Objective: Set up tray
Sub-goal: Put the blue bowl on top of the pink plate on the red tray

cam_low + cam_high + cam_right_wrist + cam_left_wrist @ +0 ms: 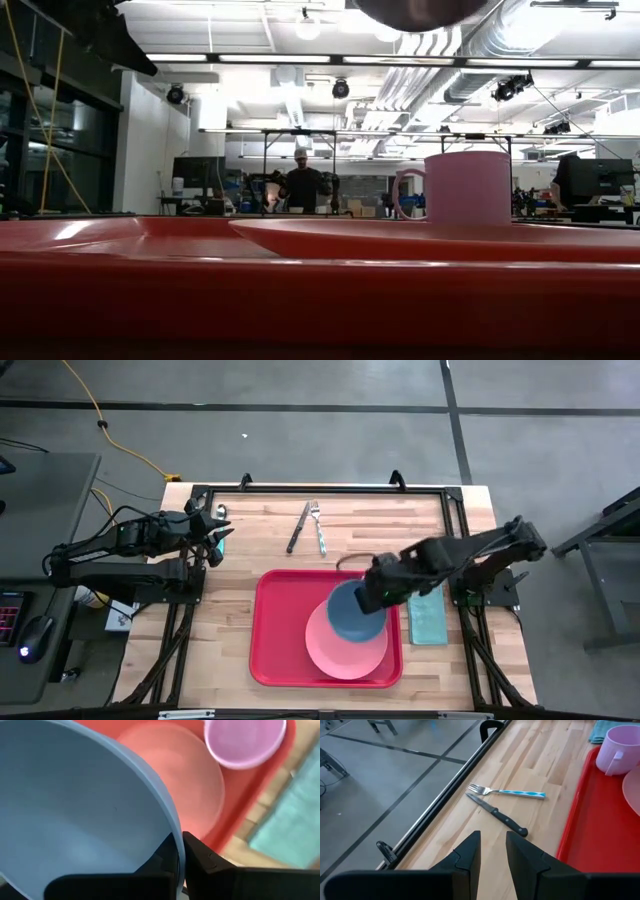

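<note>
Blue bowl [85,810] rim sits pinched between the right gripper [179,851] fingers, held above the pink plate [345,642], probably for setting down there. That plate and a pink mug [620,749] lie in the red tray [275,630] on the wooden table [460,510]. Beyond the tray lie fork [507,792] and knife [496,813]; the left gripper [492,850], fingers narrowly apart, waits beside them. A person [303,185] stands far behind the tray.

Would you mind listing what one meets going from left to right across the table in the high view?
Left gripper → knife → fork → tray → blue bowl held over the pink plate by the right gripper → teal cloth.
</note>
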You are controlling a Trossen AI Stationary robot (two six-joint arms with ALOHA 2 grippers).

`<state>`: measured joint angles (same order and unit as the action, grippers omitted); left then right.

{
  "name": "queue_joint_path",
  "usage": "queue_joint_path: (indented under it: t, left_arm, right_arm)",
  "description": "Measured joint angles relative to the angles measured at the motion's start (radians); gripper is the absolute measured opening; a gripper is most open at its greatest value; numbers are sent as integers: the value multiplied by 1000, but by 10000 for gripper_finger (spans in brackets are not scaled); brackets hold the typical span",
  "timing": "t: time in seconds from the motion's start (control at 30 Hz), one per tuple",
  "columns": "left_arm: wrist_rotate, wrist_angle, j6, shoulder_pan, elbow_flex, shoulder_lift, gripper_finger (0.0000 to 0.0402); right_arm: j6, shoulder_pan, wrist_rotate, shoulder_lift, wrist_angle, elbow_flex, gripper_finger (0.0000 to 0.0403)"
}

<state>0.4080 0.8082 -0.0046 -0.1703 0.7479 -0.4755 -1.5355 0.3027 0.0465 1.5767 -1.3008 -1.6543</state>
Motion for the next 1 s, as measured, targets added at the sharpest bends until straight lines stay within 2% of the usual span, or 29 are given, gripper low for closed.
queue_joint_path:
  t: [0.13, 0.3, 0.63, 0.83, 1.0]
  left_arm:
    - [1, 0, 0, 0, 0, 0, 124]
    - [1, 1, 0, 0, 0, 0, 124]
    - [-6, 0, 0, 0, 0, 0, 124]
    - [-7, 0, 0, 0, 0, 0, 124]
    - [-7, 0, 0, 0, 0, 0, 124]
  right_arm:
    - [-33, 34, 27, 71, -29, 0, 0]
    - [-62, 48, -4, 152, -30, 0, 0]
    - [-61, 56, -43, 307, 71, 0, 0]
    - [-63, 75, -14, 354, 113, 0, 0]
    - [-138, 110, -14, 355, 108, 0, 0]
